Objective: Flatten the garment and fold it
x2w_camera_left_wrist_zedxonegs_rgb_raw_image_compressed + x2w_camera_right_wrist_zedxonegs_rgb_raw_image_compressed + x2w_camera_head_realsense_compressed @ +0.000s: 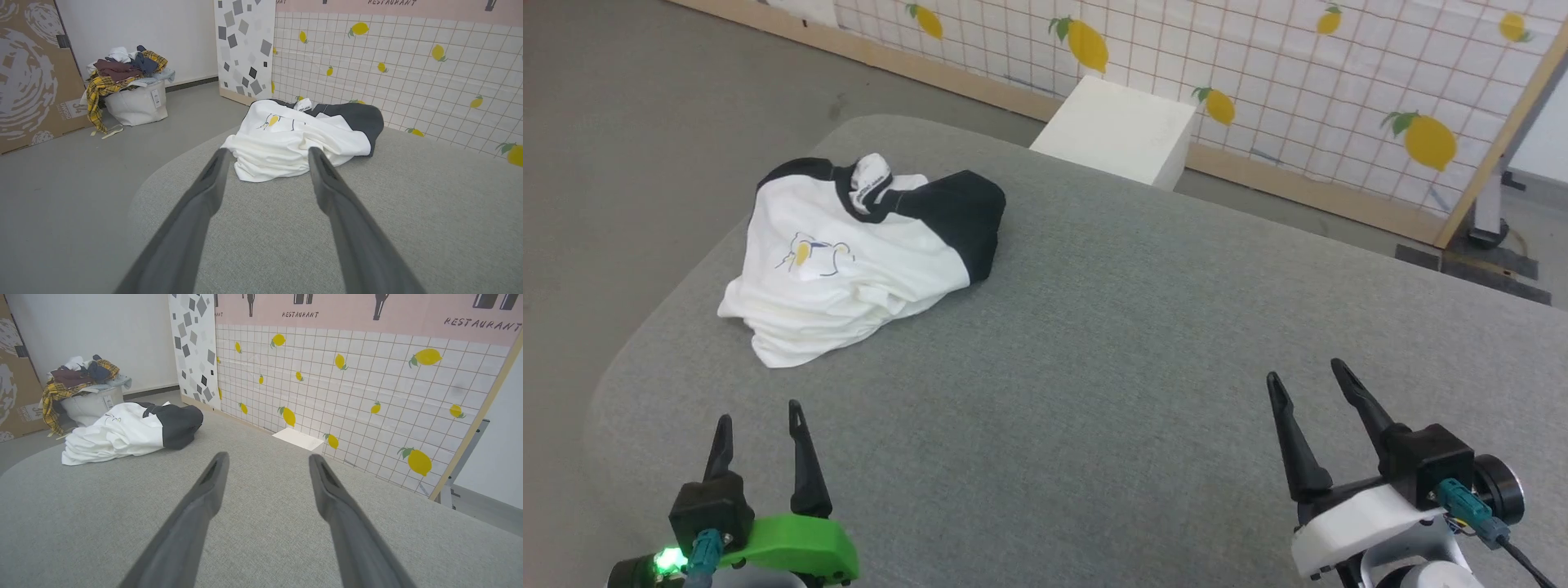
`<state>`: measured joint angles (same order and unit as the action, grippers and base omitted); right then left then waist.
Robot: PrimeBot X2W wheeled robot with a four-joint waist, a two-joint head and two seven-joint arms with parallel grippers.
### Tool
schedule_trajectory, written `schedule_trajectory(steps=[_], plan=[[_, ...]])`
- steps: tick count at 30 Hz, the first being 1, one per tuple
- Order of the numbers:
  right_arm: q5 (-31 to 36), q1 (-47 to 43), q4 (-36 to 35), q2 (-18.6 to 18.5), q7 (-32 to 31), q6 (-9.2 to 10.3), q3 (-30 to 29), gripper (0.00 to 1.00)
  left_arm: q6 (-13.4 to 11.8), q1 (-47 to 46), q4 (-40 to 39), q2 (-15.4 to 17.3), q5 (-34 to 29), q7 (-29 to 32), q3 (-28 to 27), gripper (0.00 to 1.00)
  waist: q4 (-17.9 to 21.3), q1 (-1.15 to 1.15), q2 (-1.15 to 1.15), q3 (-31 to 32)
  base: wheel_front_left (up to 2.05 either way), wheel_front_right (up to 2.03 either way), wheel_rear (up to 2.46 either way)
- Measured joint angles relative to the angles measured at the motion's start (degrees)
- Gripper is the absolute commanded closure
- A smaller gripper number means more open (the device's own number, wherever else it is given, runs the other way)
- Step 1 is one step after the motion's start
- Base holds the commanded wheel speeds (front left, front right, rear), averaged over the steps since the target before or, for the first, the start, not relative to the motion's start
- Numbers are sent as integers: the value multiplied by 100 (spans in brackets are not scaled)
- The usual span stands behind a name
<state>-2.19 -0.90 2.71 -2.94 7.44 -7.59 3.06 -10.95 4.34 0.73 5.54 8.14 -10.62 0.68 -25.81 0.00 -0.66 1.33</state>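
Raglan shirt (849,261) heaped by the table's (1094,343) far-left rounded edge
Left gripper (758,411) and right gripper (1305,369) hover at the near edge, fingers spread and empty; bare grey surface lies between them and the shirt.

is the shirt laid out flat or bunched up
Bunched up. The garment lies in a crumpled heap on the grey surface, its white hem rumpled in layers and its black sleeves gathered near the neckband, not spread out.

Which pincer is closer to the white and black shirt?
The left pincer, the green-bodied one: the shirt lies straight ahead of it. The right pincer, white-bodied, is farther off to the side.
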Motion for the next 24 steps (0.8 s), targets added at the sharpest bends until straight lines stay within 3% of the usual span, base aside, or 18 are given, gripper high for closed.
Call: schedule_trajectory(steps=[19, 24], plan=[[-83, 0, 73, 1, 174, 0, 70, 0, -170, 32, 82, 99, 125, -216, 58, 0, -717, 0, 0, 32, 0, 0, 0], [-10, 14, 12, 5, 153, 0, 88, 0, 100, -275, 305, 248, 416, -74, 140, 0, -858, 0, 0, -104, 0, 0, 0]])
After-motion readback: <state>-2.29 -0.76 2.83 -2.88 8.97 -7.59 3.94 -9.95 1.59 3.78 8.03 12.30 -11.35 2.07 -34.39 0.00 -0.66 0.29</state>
